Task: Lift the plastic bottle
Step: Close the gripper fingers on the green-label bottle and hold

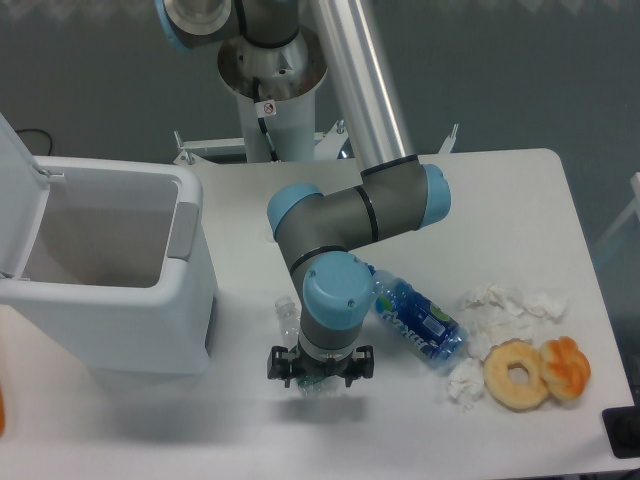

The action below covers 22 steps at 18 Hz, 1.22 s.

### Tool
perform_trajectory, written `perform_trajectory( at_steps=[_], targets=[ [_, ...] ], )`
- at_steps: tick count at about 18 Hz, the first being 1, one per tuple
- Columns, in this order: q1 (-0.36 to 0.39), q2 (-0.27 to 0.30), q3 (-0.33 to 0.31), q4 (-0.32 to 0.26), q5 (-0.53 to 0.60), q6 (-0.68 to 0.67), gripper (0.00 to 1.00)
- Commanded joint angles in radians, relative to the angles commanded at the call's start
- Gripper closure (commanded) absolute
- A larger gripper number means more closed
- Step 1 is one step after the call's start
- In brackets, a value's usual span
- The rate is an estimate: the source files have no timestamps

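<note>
From the fixed camera, looking down on the table, the gripper (pixel 320 378) hangs low over the tabletop, wrist pointing straight down. The arm's own wrist housing covers part of it from here, but the fingers show on either side, standing well apart.

The plastic bottle (pixel 289 318) lies on its side right under the tool. One clear end pokes out just to the left of the wrist; the middle is hidden beneath the wrist and gripper. The other end, with part of the label, shows between the fingers below the wrist, but I cannot say whether the fingers touch it.

Just to the right of the tool lies the larger blue-labelled bottle (pixel 418 320), tilted away, its near end close against the wrist. Farther right sit crumpled tissues (pixel 510 305), a doughnut (pixel 516 374) and a pastry (pixel 566 366). Well to the left stands the white bin (pixel 110 280), lid up.

The bottle looks thin-walled and light, probably empty or nearly so. I'd expect it to dent under a hard squeeze, and being round and smooth, to roll or slip sideways if caught off-centre. The best hold seems across the middle of the body, fingers on either side of its long axis, closing gently and keeping clear of the blue bottle alongside.
</note>
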Motion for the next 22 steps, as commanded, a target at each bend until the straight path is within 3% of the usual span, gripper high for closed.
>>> perform_trajectory(
  at_steps=[22],
  targets=[
    [0.0, -0.028, -0.003, 0.009, 0.003, -0.014, 0.0]
  ],
)
